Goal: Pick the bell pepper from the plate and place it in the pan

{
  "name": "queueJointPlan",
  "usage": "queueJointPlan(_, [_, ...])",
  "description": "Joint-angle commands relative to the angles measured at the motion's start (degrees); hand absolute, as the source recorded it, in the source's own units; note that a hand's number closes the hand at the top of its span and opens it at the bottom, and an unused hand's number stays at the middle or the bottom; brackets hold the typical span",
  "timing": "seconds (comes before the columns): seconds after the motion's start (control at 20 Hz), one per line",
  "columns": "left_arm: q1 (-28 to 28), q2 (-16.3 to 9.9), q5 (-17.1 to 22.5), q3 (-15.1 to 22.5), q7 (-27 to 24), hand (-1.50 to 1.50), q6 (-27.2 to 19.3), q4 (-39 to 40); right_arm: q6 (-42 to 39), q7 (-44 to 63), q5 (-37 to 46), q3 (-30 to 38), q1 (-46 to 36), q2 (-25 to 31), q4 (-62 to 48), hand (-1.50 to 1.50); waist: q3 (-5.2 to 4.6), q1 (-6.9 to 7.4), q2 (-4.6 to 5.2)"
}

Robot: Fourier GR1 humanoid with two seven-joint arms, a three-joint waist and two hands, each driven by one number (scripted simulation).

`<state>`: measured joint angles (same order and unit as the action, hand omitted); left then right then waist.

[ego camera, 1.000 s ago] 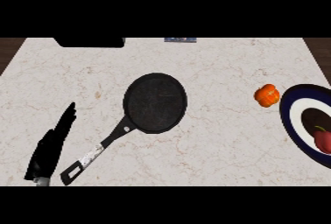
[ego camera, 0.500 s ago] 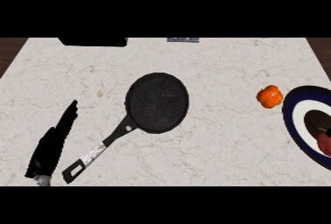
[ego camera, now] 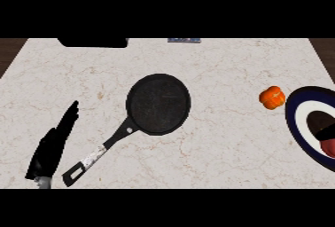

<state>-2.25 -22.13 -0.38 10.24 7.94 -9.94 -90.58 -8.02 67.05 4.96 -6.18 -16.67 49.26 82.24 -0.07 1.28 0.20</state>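
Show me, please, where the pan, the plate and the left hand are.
pan [ego camera: 158, 104], head view, centre of its cooking surface.
plate [ego camera: 296, 126], head view, dark blue rim.
left hand [ego camera: 49, 150], head view, palm.

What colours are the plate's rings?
The plate has a dark navy rim, then a white ring, then a dark centre; it shows in the head view, cut by the right edge.

Light fell evenly and brightly over the pale worktop [ego camera: 216, 150]; shadows were barely there, with no glare anywhere.

Pan [ego camera: 158, 104] mid-counter; left robot hand [ego camera: 53, 148] resting, fingers straight.
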Motion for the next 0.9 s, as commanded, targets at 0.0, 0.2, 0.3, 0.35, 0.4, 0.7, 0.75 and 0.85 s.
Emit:
queueJointPlan(0.0, [0.44, -0.19, -1.12, 0.05, 3.75, 0.00, -0.58, -4.03, -1.88, 10.67, 1.62, -3.21, -5.25, -4.07, -4.41, -1.50, 0.07, 0.26, -0.06])
queueJointPlan(0.2, [-1.09, 1.41, -1.26, -0.19, -1.98, 0.00, -0.40, 0.46, -6.08, 10.48, 0.02, -3.12, -8.28, -2.18, -10.05, -1.50, -0.01, 0.50, 0.14])
queueJointPlan(0.3, [-2.75, 0.36, -0.48, -1.05, -1.83, 0.00, 0.53, -0.98, -4.22, 13.76, 0.17, -4.14, -4.42, -2.95, -5.12, -1.50, -0.05, -0.72, -0.33])
queueJointPlan(0.35, [-1.65, 0.05, -0.18, -1.52, -1.35, 0.00, 1.29, 0.55, -3.28, 12.01, 1.32, -5.36, -5.03, -4.97, -8.48, -1.50, -0.01, -0.40, -0.08])
queueJointPlan(0.4, [-2.29, 0.39, -0.68, -1.67, -3.16, 0.00, 0.84, 1.07, -5.07, 10.78, 0.53, -4.42, -5.38, -3.63, -10.32, -1.50, -0.01, -0.43, -0.08])
queueJointPlan(0.7, [-0.70, 1.66, -0.85, -2.09, -1.98, 0.00, 1.08, 1.76, -7.00, 12.61, 0.38, -4.07, -7.31, -3.51, -11.27, -1.50, -0.03, -1.14, -0.23])
queueJointPlan(0.75, [-0.64, 2.83, -2.56, -0.26, -0.57, 0.00, -0.18, 0.16, -6.00, 13.16, 1.08, -5.34, -7.12, -5.09, -11.60, -1.50, -0.01, -1.02, -0.24])
queueJointPlan(0.85, [-0.79, 1.53, -1.99, -1.47, 1.10, 0.00, 0.63, -2.04, -4.85, 10.39, 1.81, -5.91, -4.77, -6.51, -13.02, -1.50, 0.04, -0.97, -0.23])
